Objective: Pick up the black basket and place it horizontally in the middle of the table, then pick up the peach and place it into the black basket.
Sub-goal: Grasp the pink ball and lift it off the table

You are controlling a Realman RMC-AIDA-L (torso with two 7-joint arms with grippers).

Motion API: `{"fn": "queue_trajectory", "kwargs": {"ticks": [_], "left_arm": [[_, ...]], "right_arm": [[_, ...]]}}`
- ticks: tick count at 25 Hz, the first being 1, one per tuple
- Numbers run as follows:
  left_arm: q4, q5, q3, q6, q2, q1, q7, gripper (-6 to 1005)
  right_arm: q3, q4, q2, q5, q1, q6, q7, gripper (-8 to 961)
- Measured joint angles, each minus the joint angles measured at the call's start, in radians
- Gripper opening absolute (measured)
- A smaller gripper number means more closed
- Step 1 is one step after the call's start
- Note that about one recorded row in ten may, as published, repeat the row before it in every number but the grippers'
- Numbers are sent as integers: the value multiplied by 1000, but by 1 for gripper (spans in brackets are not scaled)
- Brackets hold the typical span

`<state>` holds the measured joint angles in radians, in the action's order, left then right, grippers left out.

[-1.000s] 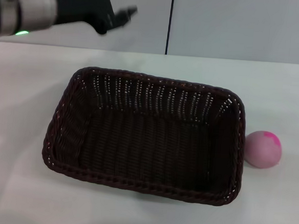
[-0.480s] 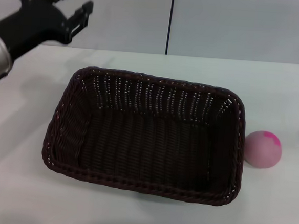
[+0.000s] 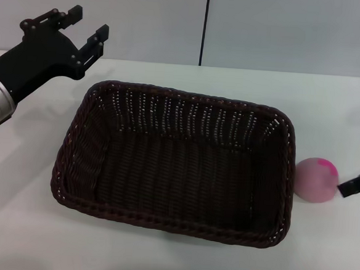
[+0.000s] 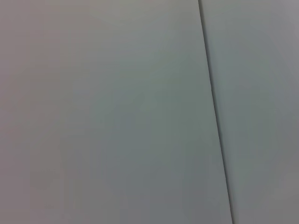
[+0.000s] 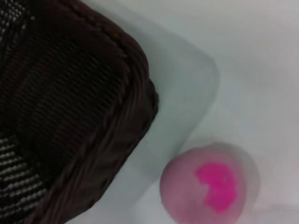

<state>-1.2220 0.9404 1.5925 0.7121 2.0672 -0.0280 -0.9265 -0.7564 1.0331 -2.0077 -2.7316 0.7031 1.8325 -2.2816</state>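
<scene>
The black basket [image 3: 176, 165] lies lengthwise across the middle of the white table [image 3: 31, 236], empty. The pale pink peach [image 3: 316, 179] with a magenta blotch sits on the table just right of the basket. My left gripper [image 3: 82, 30] is open and empty, raised above the table's far left, beyond the basket's far left corner. A dark tip of my right gripper [image 3: 357, 183] shows at the right edge, beside the peach. The right wrist view shows the basket's corner [image 5: 93, 107] and the peach [image 5: 210, 184] from above.
A grey wall with a dark vertical seam [image 3: 205, 25] stands behind the table. The left wrist view shows only that wall and seam [image 4: 212, 107].
My left gripper has swung down and left and now hangs open at the far left. A tip of my right gripper has come into view beside the peach.
</scene>
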Motion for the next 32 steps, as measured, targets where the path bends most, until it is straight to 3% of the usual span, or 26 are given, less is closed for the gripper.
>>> {"fn": "queue_trajectory", "kwargs": {"ticks": [8, 17, 23, 28, 32], "left_arm": [[7, -6, 0, 3, 0, -9, 2, 512], [79, -49, -27, 62, 0, 17, 4, 512], [105, -72, -45, 81, 1, 25, 5, 511], [111, -75, -45, 82, 1, 26, 5, 509], [111, -75, -45, 83, 1, 27, 5, 508]], "right_arm": [[-23, -54, -39, 27, 7, -137, 17, 659], [-32, -165, -41, 60, 32, -223, 54, 656], [-37, -150, -37, 62, 30, -215, 54, 654], [-35, -121, -36, 63, 19, -206, 55, 427], [-19, -26, -38, 66, -13, -170, 44, 374]]}}
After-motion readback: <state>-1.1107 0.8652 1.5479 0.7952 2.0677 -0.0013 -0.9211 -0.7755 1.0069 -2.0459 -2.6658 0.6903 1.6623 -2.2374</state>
